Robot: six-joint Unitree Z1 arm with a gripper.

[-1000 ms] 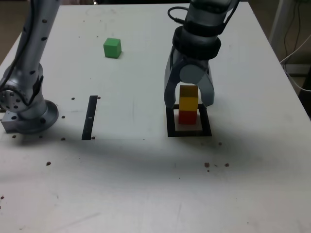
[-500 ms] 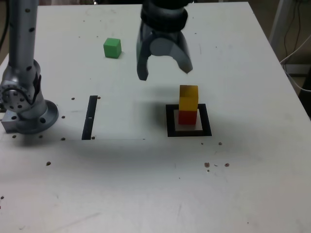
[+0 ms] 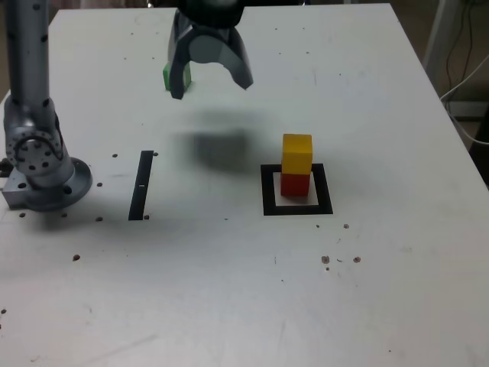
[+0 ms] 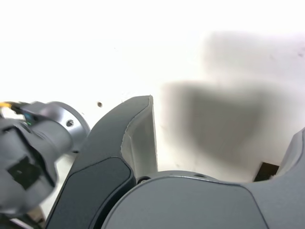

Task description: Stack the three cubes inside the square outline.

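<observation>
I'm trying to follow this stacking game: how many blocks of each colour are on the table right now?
Red block: 1, at the bottom of the stack inside the square outline
Yellow block: 1, on top of the red one
Green block: 1, partly hidden behind the hand
Total: 3 blocks

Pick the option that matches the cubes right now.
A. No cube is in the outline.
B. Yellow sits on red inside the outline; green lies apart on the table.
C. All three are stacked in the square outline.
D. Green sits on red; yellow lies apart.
B: in the exterior view the yellow cube rests on the red cube inside the square outline, while the green cube sits far off, partly hidden behind the open jaws.
</observation>
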